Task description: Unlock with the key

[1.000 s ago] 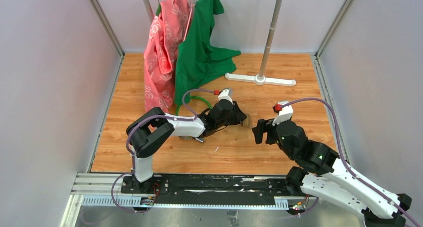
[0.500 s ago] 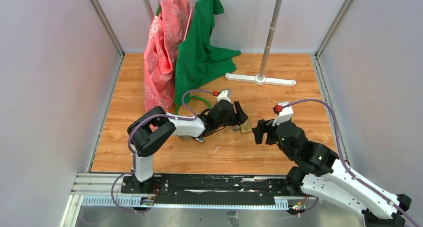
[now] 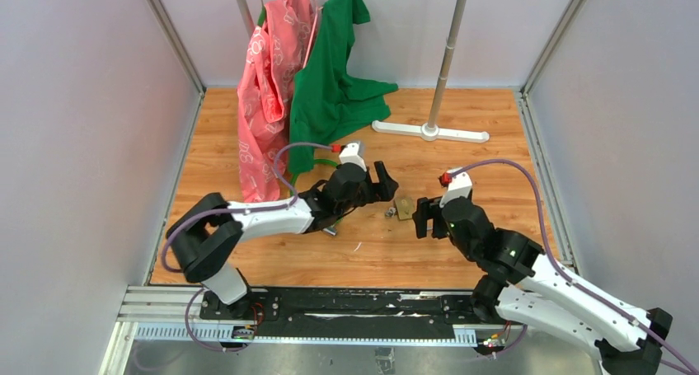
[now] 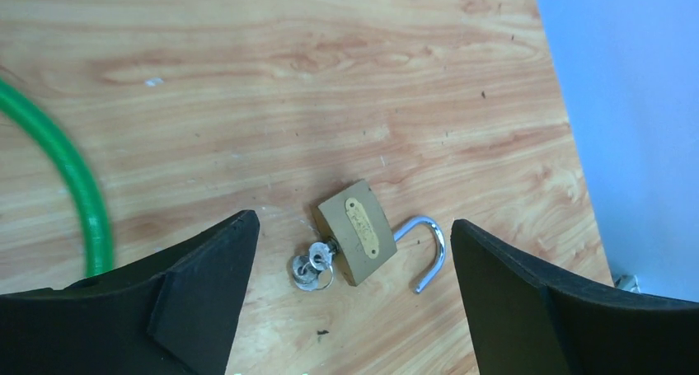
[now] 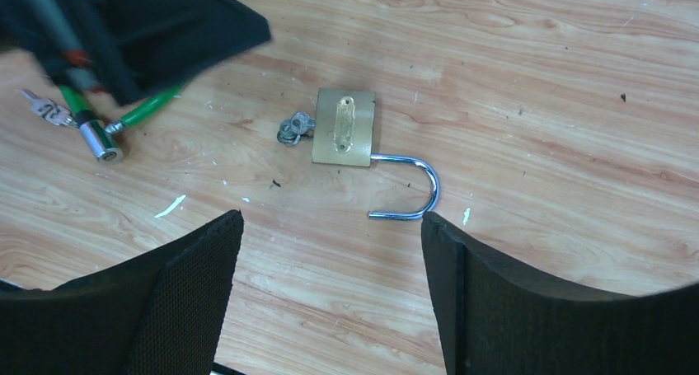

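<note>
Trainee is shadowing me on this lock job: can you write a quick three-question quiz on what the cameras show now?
1. True or false: the shackle of the padlock is swung open.
2. What lies at the padlock's bottom end? A) a bunch of keys B) a screwdriver C) nothing
3. Fill in: the left tool and right tool face the padlock with jaws ____.
Key: 1 true; 2 A; 3 open.
</note>
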Robot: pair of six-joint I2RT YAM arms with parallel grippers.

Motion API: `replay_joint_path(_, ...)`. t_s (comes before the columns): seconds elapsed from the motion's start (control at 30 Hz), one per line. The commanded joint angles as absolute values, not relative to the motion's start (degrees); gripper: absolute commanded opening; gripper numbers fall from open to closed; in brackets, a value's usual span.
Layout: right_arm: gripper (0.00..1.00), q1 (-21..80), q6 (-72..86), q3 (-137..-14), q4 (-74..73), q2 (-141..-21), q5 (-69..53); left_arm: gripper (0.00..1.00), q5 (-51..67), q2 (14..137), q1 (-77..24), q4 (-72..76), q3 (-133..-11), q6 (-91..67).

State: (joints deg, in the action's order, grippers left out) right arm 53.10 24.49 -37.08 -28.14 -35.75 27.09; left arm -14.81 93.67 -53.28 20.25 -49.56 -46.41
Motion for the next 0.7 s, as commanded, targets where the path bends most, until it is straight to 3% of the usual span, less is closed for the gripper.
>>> replay_joint_path(0.0, 0.82, 52.6, 24.6, -37.2, -26.2, -40.2, 27.9, 0.91, -23.0, 85.6, -53.1, 12.7, -47.4, -41.6)
replay_joint_path(0.33, 0.84, 52.5, 21.4, -42.6, -24.8, -56.2, 25.8, 0.91, -37.1, 63.8, -53.1, -8.3, -39.2, -38.9)
replay_joint_path(0.67, 0.83, 46.7, 22.0, -47.5, -22.8, -70.8, 10.6, 0.94, -44.4, 49.1, -53.0, -25.0, -35.2, -41.6)
